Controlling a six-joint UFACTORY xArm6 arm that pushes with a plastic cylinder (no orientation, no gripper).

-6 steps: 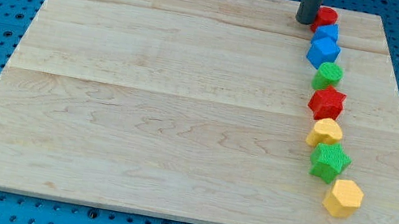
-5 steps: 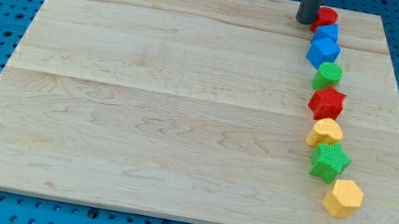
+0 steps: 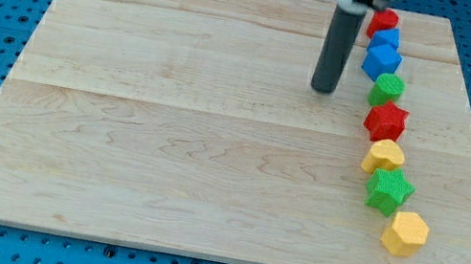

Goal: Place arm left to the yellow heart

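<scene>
My tip [image 3: 323, 90] is a plain dark rod with no jaws to spread or pinch, standing on the pale wooden desk [image 3: 166, 139] left of the green block [image 3: 386, 88], touching nothing. The small yellow heart-shaped block [image 3: 385, 156] lies nearer and to the right, mid-column; it looks light, rigid and easily slid, so no contact is needed. Eight blocks: two red, two blue, two green, two yellow.

My tip [image 3: 323, 90] stands on bare wooden board [image 3: 169, 120] left of the green block [image 3: 387, 87]; open wood runs nearer toward the yellow heart's [image 3: 385, 155] left, the block column walling the right
</scene>
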